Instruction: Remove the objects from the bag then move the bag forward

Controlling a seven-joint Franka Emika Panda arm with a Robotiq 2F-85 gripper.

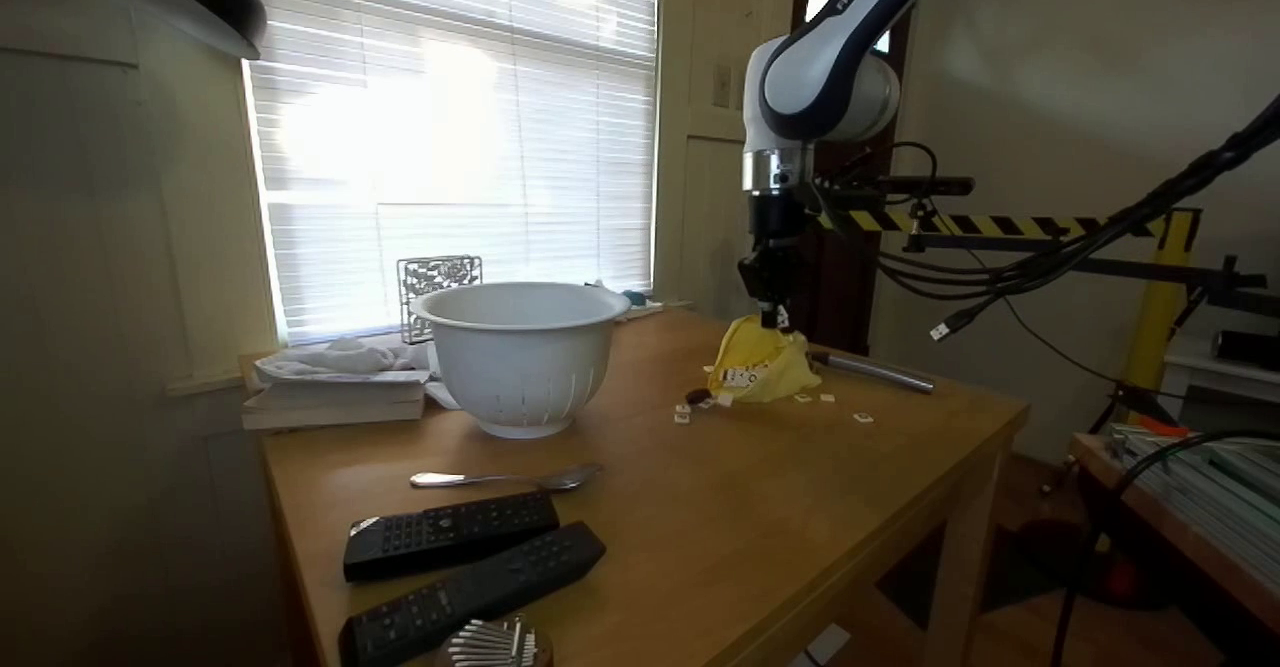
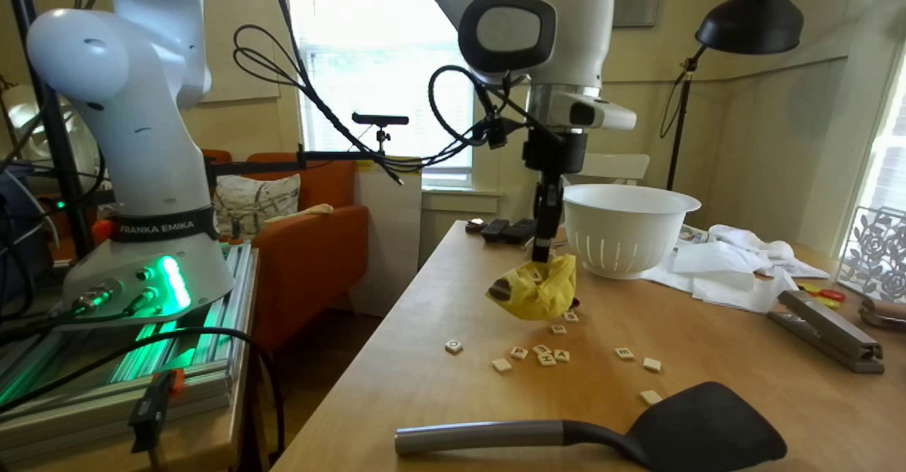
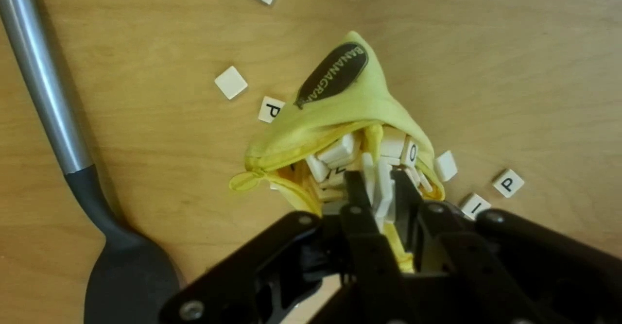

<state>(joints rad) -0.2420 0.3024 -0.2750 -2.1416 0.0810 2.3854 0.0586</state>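
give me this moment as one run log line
yellow bag: open, letter tiles inside | loose tiles: scattered on table | gripper: at bag mouth, tiles between fingers, grip unclear | unloading: unfinished

The bag (image 3: pixel 362 106) is showing soft-looking, matt cloth; the tiles (image 3: pixel 508 183) are looking like smooth plastic. The spatula (image 3: pixel 92 200) is pairing satiny metal with matt plastic. The table (image 1: pixel 720 507) is showing smooth, faintly glossy wood. The colander (image 1: pixel 525 362) is looking like smooth plastic, and the spoon (image 1: pixel 550 481) is shining like polished metal.
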